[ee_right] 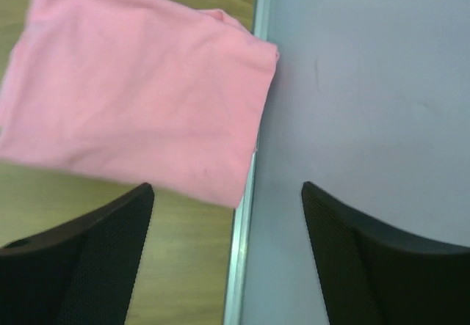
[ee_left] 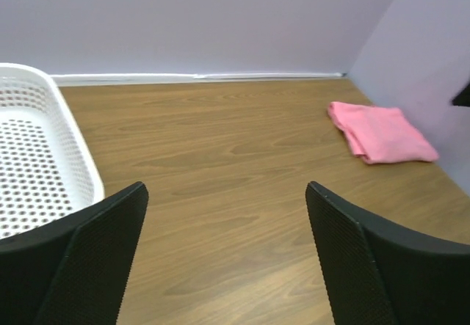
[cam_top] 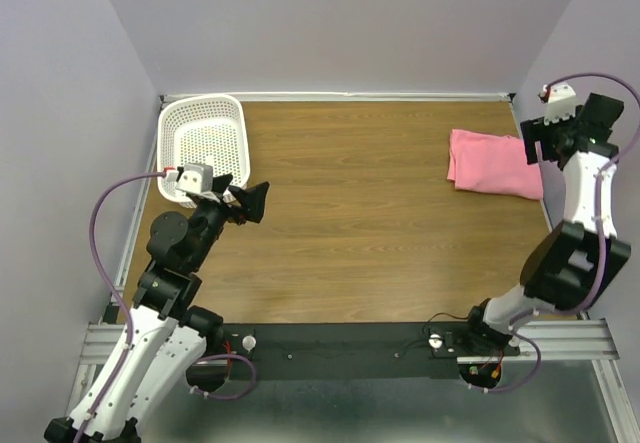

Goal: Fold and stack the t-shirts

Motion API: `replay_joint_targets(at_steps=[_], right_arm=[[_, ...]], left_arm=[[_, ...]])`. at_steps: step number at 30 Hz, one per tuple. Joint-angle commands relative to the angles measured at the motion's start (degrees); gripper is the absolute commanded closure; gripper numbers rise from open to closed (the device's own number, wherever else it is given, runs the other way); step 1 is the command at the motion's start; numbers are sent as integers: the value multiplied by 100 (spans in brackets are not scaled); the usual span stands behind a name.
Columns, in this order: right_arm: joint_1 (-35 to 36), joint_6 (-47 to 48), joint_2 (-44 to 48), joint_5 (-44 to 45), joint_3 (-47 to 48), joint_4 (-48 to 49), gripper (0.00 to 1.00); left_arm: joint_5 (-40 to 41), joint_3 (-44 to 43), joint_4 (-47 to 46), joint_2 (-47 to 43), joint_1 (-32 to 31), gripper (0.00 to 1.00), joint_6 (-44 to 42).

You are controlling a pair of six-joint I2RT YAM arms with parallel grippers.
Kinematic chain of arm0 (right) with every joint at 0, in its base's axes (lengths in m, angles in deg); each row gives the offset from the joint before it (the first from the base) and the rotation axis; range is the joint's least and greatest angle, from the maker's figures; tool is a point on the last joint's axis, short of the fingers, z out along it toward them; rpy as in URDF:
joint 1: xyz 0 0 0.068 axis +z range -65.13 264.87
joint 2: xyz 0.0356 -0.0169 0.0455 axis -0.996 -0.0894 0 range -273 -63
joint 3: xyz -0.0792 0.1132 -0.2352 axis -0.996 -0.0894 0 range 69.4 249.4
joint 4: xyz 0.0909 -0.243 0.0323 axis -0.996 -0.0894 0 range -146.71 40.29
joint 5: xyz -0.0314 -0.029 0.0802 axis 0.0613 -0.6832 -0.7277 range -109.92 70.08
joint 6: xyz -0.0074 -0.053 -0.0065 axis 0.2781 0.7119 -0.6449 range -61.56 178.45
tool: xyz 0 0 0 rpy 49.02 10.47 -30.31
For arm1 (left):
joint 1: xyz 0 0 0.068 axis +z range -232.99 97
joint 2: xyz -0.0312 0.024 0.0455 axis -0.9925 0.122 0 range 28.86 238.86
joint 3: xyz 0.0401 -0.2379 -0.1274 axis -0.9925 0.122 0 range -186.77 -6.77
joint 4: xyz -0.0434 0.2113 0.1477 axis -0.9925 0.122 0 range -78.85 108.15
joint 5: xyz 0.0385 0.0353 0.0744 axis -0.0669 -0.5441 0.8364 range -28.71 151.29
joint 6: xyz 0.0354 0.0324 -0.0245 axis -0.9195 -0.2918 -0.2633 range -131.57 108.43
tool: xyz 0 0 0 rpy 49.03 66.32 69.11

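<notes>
A salmon-pink t-shirt (cam_top: 492, 163) lies folded into a rough rectangle at the table's far right, against the right wall; it also shows as the t-shirt (ee_left: 382, 132) and t-shirt (ee_right: 139, 90) in the wrist views. My right gripper (cam_top: 545, 143) hovers at the shirt's right edge by the wall, jaws wide apart with nothing between them, as the right gripper (ee_right: 228, 200) confirms. My left gripper (cam_top: 245, 201) stands open and empty over bare wood next to the basket, seen again as the left gripper (ee_left: 226, 196).
A white perforated basket (cam_top: 205, 146) stands at the far left corner, its rim close to my left fingers (ee_left: 88, 259). Purple walls (cam_top: 340, 23) close the table at the back and both sides. A metal strip (ee_right: 242, 252) runs along the right wall.
</notes>
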Motion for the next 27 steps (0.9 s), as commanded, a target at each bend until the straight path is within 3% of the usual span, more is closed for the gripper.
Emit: replay_joint_targets(at_steps=[1, 5, 6, 11, 15, 22, 27], right_arm=[[7, -183, 1448, -1088, -916, 205, 0], [-37, -1348, 2942, -1574, -2314, 1168, 0], [-37, -1788, 3484, -1479, -2864, 1477, 0], [-46, -4123, 4620, -768, -3765, 2199, 0], [-46, -5060, 5010, 216, -4118, 2271, 0], [-46, -4983, 4949, 1448, -4259, 2297, 0], [-46, -4622, 5045, 1528, -4398, 2385, 0]], left_arm=[[703, -289, 51, 334, 103, 2, -371], [414, -456, -326, 896, 691, 2, -283], [474, -561, -336, 1019, 806, 2, -309], [1142, -782, -56, 1503, 1167, 2, -740], [1108, -536, -81, 1135, 1158, 2, -1003], [879, -395, -143, 800, 1158, 2, -1004], [861, -404, -143, 783, 1158, 2, -1004]])
